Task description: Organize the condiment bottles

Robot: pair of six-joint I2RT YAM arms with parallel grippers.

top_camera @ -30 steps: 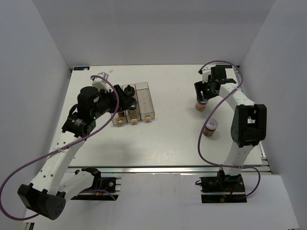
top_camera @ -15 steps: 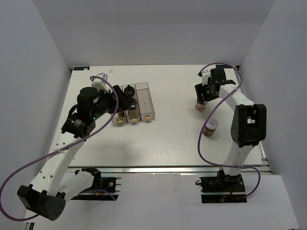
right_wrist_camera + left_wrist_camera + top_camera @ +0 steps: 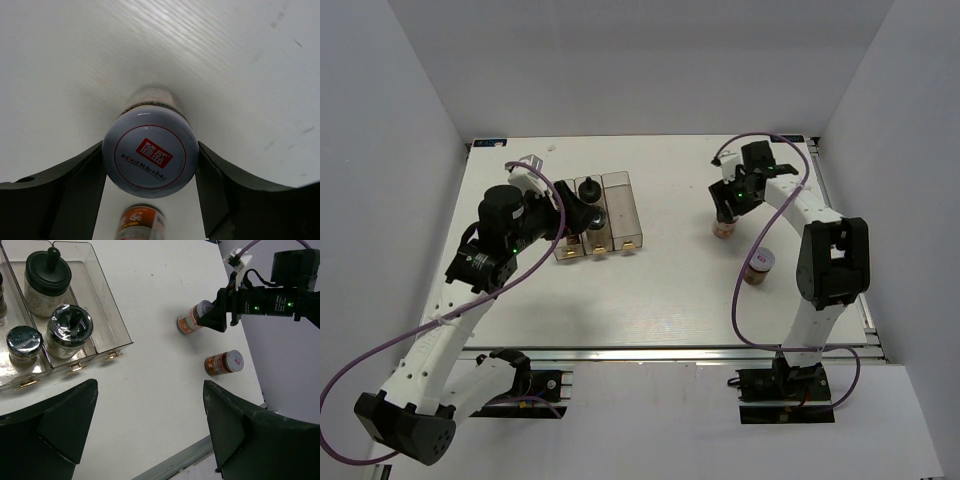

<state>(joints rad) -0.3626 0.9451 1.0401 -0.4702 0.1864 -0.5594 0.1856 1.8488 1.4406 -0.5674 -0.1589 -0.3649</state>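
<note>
My right gripper [image 3: 728, 207] is shut on a condiment bottle [image 3: 723, 229] with a purple-white lid and orange label, held low over the table at the right. The right wrist view shows the lid [image 3: 150, 157] between both fingers [image 3: 80, 195]. A second such bottle [image 3: 758, 266] stands nearer the front; it also shows in the left wrist view [image 3: 223, 363]. Four black-capped jars [image 3: 48, 275], [image 3: 70, 327], [image 3: 25, 342] sit in the clear rack [image 3: 107, 300]. My left gripper [image 3: 150, 420] is open and empty above the rack [image 3: 623, 210].
The rack's right compartment [image 3: 620, 195] holds nothing. The table's front metal edge [image 3: 670, 352] runs along the bottom. Grey walls close in the left, back and right sides. Purple cables loop beside both arms.
My right gripper has moved left and toward the front, carrying the purple-white lidded bottle. The left gripper has shifted slightly over the rack.
</note>
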